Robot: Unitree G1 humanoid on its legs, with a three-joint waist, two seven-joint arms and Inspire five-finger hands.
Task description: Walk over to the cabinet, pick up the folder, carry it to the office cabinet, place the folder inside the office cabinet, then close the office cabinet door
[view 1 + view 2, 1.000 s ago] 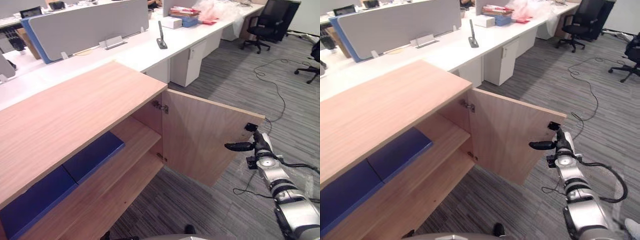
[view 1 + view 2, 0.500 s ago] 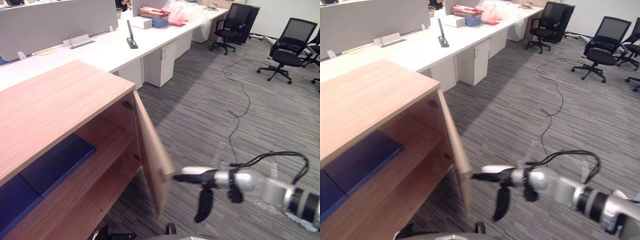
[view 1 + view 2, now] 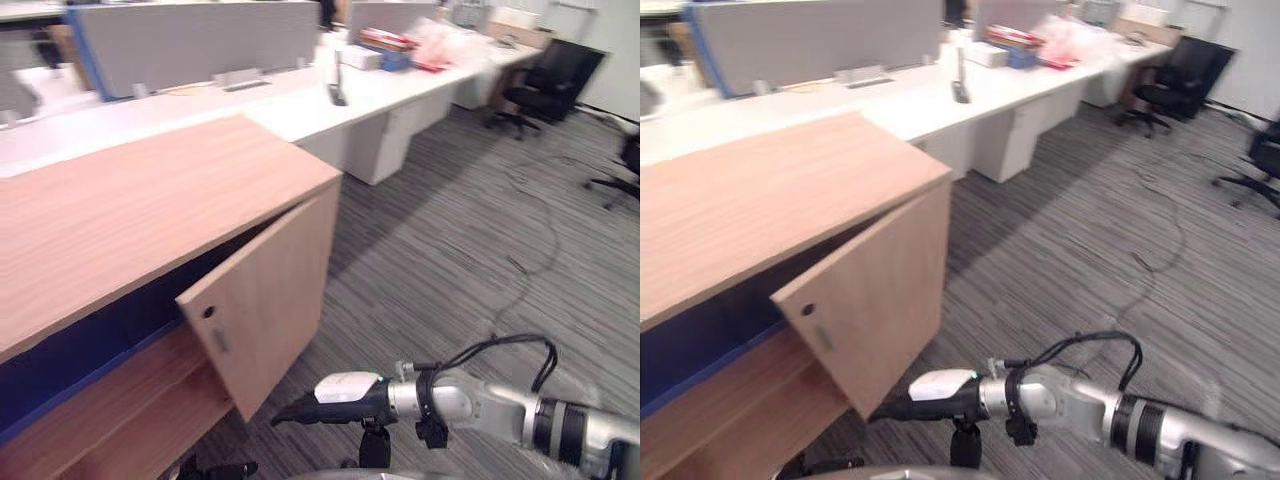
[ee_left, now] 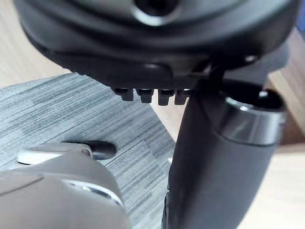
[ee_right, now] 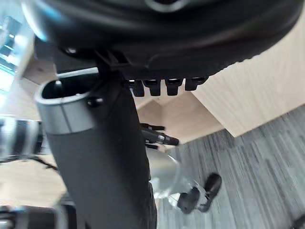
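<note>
The wooden office cabinet (image 3: 130,210) takes up the left half of the eye views. Its door (image 3: 265,300) stands slightly ajar, hinged at the right corner. Through the gap a dark blue folder (image 3: 60,365) lies on the upper shelf inside. My right hand (image 3: 335,395) is low in front of the door, open, with a white cover on its back. Its straight fingers (image 3: 290,413) point at the door's lower outer corner, close to it or just touching. In the right wrist view the door's panel (image 5: 257,86) is just past the fingers. My left hand (image 4: 214,162) hangs relaxed over carpet beside the cabinet's wood.
Long white desks (image 3: 330,110) with a grey divider (image 3: 200,45) run behind the cabinet. Black office chairs (image 3: 550,80) stand at the far right. A thin cable (image 3: 530,265) lies on the grey carpet, which is open to the right of the cabinet.
The door has swung from wide open to nearly shut, with my right hand following its outer edge leftward. The head camera's view has shifted as well.
</note>
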